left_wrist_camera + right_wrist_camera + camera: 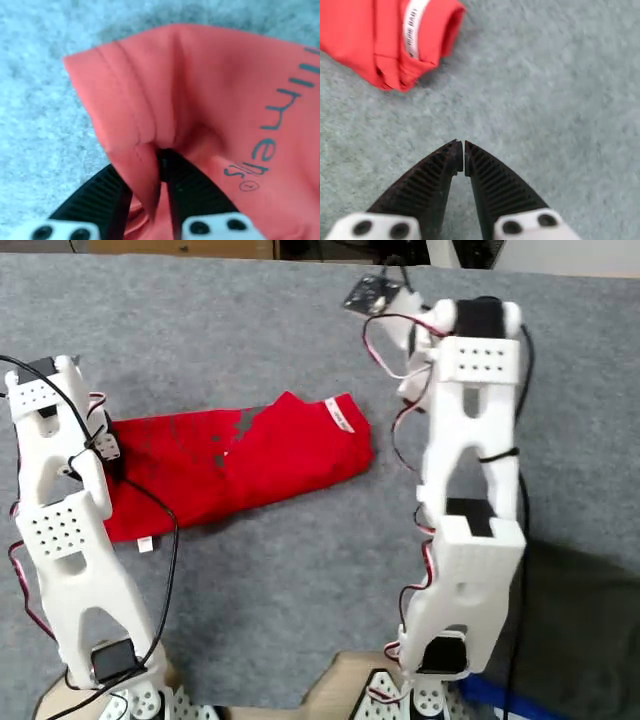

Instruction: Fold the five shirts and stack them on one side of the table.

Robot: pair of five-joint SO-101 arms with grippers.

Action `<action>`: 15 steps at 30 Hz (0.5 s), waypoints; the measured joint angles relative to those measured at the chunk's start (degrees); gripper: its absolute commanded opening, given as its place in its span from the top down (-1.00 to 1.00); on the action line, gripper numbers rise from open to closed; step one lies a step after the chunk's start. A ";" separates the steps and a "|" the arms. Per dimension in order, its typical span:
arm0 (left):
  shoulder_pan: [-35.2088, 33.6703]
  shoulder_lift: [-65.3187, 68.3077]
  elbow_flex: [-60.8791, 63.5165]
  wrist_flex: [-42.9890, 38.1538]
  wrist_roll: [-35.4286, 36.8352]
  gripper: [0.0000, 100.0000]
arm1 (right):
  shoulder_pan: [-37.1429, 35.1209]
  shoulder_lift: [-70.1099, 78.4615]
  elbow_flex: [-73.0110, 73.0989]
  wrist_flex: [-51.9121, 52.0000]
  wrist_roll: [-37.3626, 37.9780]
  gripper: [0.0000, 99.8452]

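A red shirt [250, 460] lies bunched in a long, slanting band across the left and middle of the grey-covered table [250, 340], seen from above. The left gripper [162, 155] is at the shirt's left end, its black ribbed fingers [192, 192] closing on a raised fold of the hemmed edge. The cloth drapes over one of the tips, and dark printed lettering [272, 125] runs across the fabric just beyond them. The right gripper [460, 146] is over bare grey covering with its jaws pressed together on nothing. The shirt's other end, where a white label [414, 20] is sewn, lies ahead of those tips and off to one side. It is near the tips but apart from them, with a strip of table between.
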 measured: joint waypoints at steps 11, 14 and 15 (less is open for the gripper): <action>5.36 0.44 -11.43 2.02 7.91 0.96 | 10.29 -0.62 0.00 -4.92 -14.77 0.97; 9.32 0.18 -11.87 2.02 12.57 0.96 | 11.69 2.20 0.97 -9.76 -24.88 0.97; 10.99 -0.53 -11.25 2.02 13.36 0.96 | 11.60 3.69 1.76 -11.60 -28.40 0.97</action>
